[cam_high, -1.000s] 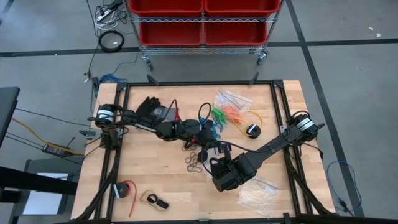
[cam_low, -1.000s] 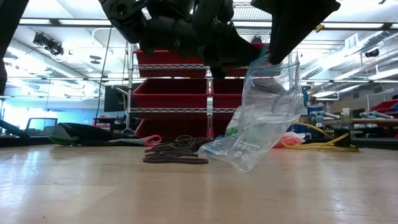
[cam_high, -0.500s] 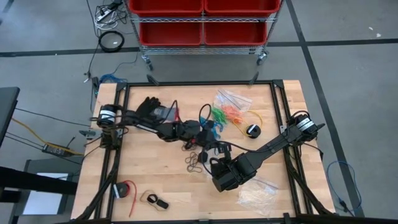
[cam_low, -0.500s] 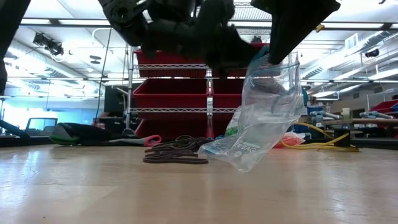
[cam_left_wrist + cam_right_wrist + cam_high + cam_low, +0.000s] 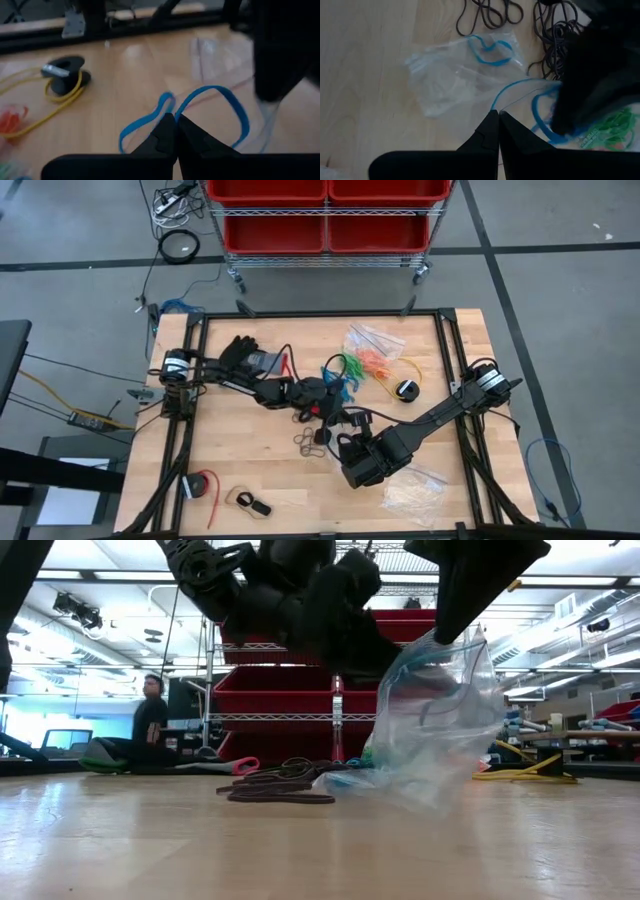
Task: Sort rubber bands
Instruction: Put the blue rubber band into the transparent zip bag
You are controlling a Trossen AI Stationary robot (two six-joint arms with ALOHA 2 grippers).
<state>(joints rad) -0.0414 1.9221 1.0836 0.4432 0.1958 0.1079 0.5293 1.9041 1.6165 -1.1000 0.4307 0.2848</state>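
Observation:
Black rubber bands [image 5: 312, 440] lie in a heap mid-table, also seen in the low view [image 5: 280, 787]. Green and orange ones [image 5: 364, 363] lie on a clear bag farther back. My right gripper [image 5: 497, 116] is shut on a clear plastic bag [image 5: 460, 75] that has one blue band [image 5: 490, 50] inside. My left gripper [image 5: 175, 118] is shut on a blue rubber band [image 5: 220, 97]. It stands right at the bag's upper end [image 5: 440, 660], next to my right gripper [image 5: 350, 432]. My left gripper pinches the blue band at one spot [image 5: 165, 111] between its two fingertips. The band's loops stick out ahead of the fingers, clear of the table. My right gripper pinches the bag's upper edge [image 5: 492, 106] between its fingertips from above, slanting down. The bag hangs below it, its lower end [image 5: 425, 802] at the table top.
A black glove [image 5: 238, 352] lies far left. A yellow cable with a black spool [image 5: 405, 390] lies right of centre. A clear bag of whitish pieces [image 5: 415, 492] lies near right, a red roll [image 5: 203, 483] near left. A person [image 5: 152, 715] stands in the room behind.
My left gripper has sunk and shifted a little toward the table's right and near edges, at the bag's upper end with the blue band. The hanging bag has bulged and swung toward the right. My right gripper has kept still.

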